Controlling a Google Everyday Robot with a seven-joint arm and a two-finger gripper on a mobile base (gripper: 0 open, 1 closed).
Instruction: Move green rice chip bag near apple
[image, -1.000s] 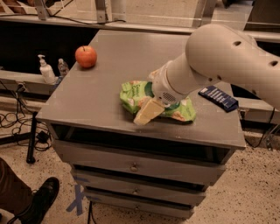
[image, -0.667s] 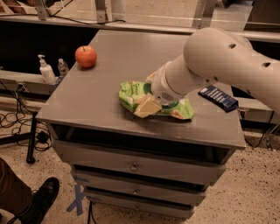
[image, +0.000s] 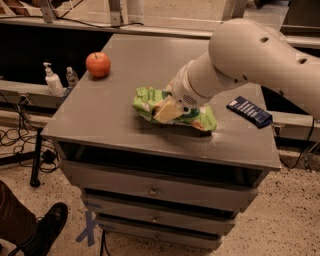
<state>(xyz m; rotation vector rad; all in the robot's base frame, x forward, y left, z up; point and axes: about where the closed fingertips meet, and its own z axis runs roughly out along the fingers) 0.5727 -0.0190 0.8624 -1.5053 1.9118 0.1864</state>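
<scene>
Grey table (image: 107, 117), green rice chip bag (image: 146, 102) under gripper (image: 167, 111), grasp unclear, apple (image: 98, 64) well apart.

Low, central gripper (image: 167, 110), apparently down-tilted

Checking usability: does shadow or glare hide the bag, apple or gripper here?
Camera view: dim, warm light, no glare; apple and green rice chip bag both readable; gripper, down on the bag's middle, partly hidden by the arm itself, not shadow.
</scene>
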